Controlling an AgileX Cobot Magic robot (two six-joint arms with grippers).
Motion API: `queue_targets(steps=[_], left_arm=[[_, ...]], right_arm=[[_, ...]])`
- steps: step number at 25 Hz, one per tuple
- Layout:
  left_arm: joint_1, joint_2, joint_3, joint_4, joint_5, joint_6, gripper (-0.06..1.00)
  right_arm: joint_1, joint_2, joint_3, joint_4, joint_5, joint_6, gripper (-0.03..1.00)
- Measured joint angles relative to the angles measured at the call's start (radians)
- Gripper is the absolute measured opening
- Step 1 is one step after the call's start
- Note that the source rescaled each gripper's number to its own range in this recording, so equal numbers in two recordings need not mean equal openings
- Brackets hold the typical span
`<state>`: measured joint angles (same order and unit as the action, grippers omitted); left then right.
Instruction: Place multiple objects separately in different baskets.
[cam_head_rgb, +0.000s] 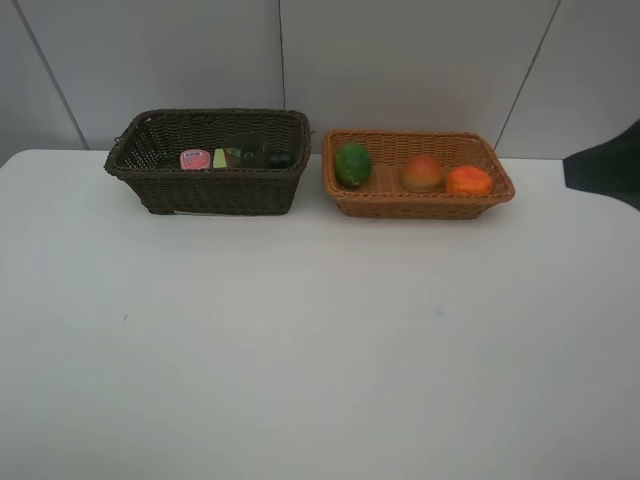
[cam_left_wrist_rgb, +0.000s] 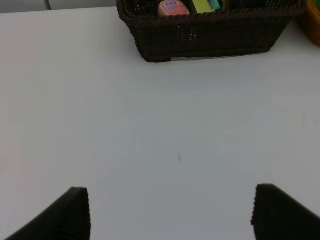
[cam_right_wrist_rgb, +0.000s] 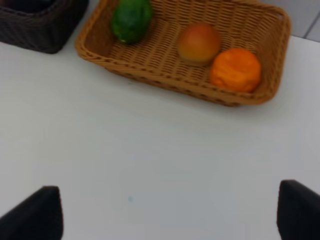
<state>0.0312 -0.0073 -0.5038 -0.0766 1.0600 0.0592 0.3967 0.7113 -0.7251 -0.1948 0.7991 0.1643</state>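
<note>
Left wrist view shows the left gripper with its jaws spread wide and nothing between them, hovering over bare white table. Ahead of it stands the dark brown basket, holding the pink white-capped bottle and the black green-labelled bottle; the purple cup is only a dim shape in the exterior view. The right gripper is likewise wide apart and empty above the table. Beyond it the light orange-tan basket holds the green oval fruit, the red-orange round fruit and the orange, side by side in a row.
</note>
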Motion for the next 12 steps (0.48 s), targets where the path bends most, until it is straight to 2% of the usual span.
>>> queue_targets(steps=[6, 12], left_arm=[[0.0, 0.0, 0.0, 0.0, 0.0, 0.0, 0.75], [0.0, 0.0, 0.0, 0.0, 0.0, 0.0, 0.75]], right_arm=[[-0.108, -0.146, 0.008, 0.004, 0.144, 0.0, 0.8], [-0.208, -0.29, 0.009, 0.05, 0.249, -0.006, 0.8]])
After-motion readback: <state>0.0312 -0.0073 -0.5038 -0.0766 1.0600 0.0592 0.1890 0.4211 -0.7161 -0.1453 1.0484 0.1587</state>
